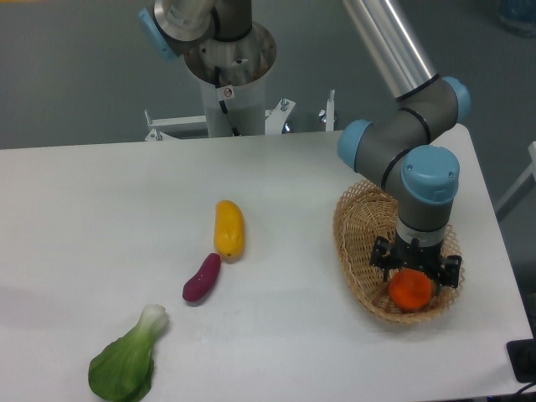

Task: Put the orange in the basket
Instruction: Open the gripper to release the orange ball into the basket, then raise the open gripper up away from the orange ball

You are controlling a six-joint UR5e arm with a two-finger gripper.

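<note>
The orange (410, 291) is small, round and bright. It sits right under my gripper (414, 280), inside the front end of the basket (356, 226). The basket is an oval tan wicker one at the right side of the table. My gripper points straight down into it, and the black fingers (383, 255) stand wide open around the top of the orange. The orange does not hide the fingertips. I cannot tell whether the orange rests on the basket floor or hangs just above it.
A yellow-orange oblong vegetable (229, 229) and a small purple eggplant (202, 277) lie mid-table. A green leafy bok choy (127, 358) lies at the front left. The robot base (226, 75) stands behind the table. The table's right edge runs close to the basket.
</note>
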